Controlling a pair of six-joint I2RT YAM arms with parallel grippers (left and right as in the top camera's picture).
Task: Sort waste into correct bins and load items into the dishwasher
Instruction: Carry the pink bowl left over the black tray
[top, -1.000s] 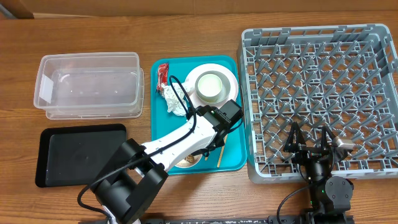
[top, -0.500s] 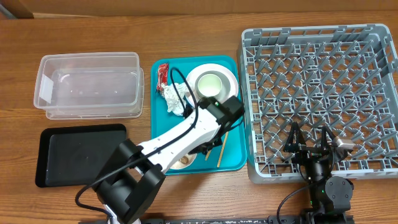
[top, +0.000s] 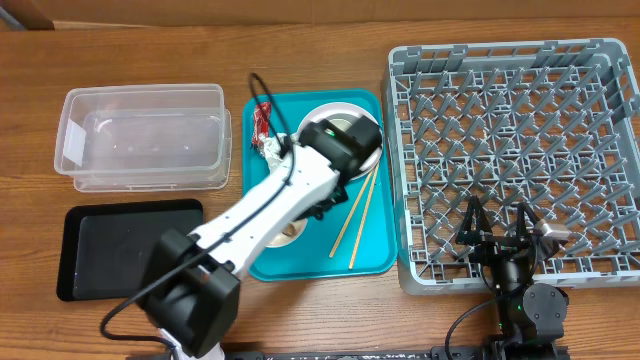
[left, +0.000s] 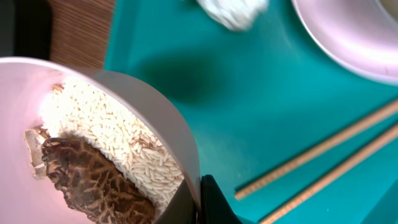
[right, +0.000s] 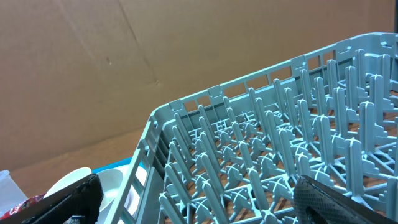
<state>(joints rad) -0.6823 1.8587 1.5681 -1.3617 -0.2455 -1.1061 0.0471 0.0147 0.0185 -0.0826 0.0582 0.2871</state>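
My left gripper (left: 200, 200) is shut on the rim of a pink bowl (left: 146, 109) holding white rice and a brown wrinkled food piece (left: 93, 180). The bowl hangs tilted above the teal tray (left: 249, 93). In the overhead view the bowl (top: 290, 230) is mostly hidden under the left arm, with the gripper (top: 315, 207) over the tray's middle. Two wooden chopsticks (top: 355, 215) lie on the tray (top: 375, 258). A white plate (top: 372, 130), crumpled tissue (top: 272, 152) and red wrapper (top: 262, 115) lie at its far end. My right gripper (top: 497, 235) is open over the grey dish rack (top: 520, 120).
A clear plastic bin (top: 140, 140) stands at the far left. A black tray (top: 125, 248) lies in front of it. The rack's tines (right: 261, 137) fill the right wrist view between the open fingers (right: 199, 199).
My left arm has swung toward the far end of the tray, lifting the bowl above the tray's front left part. The chopsticks are now uncovered. The right arm has not moved.
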